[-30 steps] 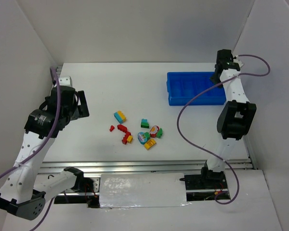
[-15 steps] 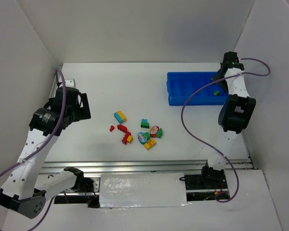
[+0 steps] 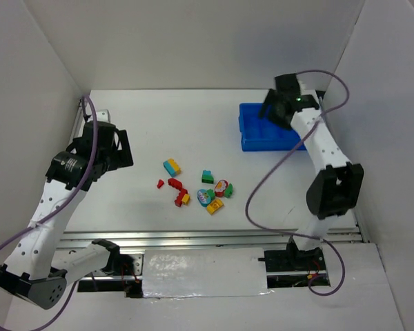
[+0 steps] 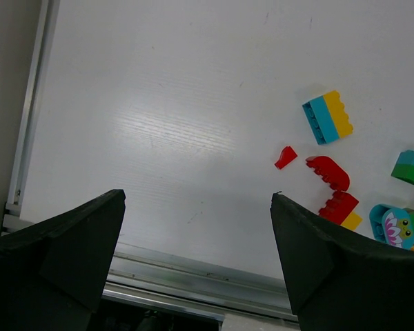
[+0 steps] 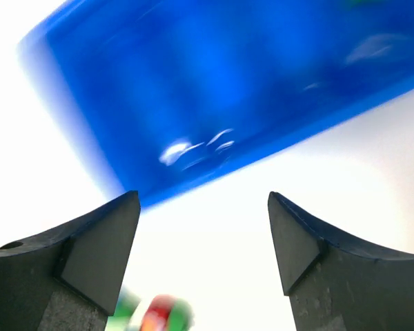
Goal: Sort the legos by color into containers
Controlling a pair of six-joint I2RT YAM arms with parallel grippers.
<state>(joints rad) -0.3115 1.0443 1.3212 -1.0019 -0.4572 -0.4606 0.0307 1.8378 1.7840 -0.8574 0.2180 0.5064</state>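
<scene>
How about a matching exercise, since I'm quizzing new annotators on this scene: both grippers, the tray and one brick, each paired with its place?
Column one:
1. left gripper
2. right gripper
3. blue tray
4. cyan-and-yellow brick

Column two:
A. far right of the table
B. over the table, left of the brick cluster
C. back of the brick cluster
D. by the tray's left end

Pairs: 1-B, 2-D, 3-A, 4-C

Blurred blue tray (image 5: pixel 214 89) above spread, empty end effector (image 5: pixel 203 200); blurred legos (image 5: pixel 159 314) at bottom-left.
</scene>
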